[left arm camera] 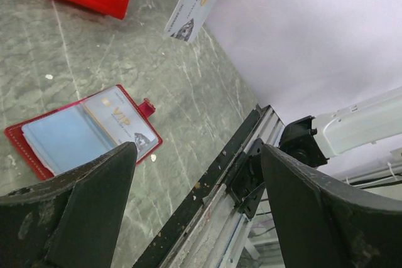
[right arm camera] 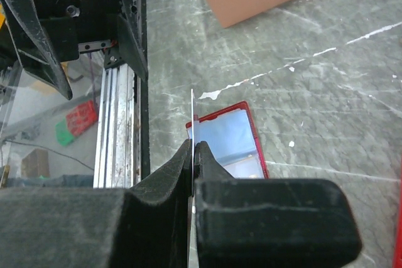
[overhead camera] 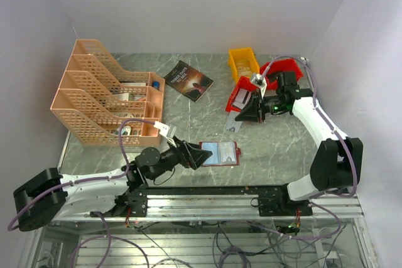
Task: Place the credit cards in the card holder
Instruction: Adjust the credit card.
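left end effector (left arm camera: 201, 211) hangs wide open with nothing in it, well above the bench (overhead camera: 276, 142). its fingers (left arm camera: 81, 218) point toward the card holder (overhead camera: 220, 153). the card holder lies open and flat near the front edge of the bench, pale pockets up, close ahead of those fingers. a vip card (left arm camera: 119, 120) shows on the half with the clasp tab. it seems to sit in a pocket, though the slanted view leaves that unsure.

right end effector (right arm camera: 192, 149) is clamped tight on a card (left arm camera: 188, 4), pinching one end, so the card shows edge-on in the right wrist view. that card is in the air above the bench, between the card holder and a red bin (overhead camera: 242, 92), well apart from the holder. more cards (overhead camera: 237, 97) stand in that bin. behind it sit a second red bin (overhead camera: 282, 70) and a yellow bin (overhead camera: 243, 62). a book (overhead camera: 188, 80) lies near the back, and a peach rack (overhead camera: 103, 92) stands at the far left.
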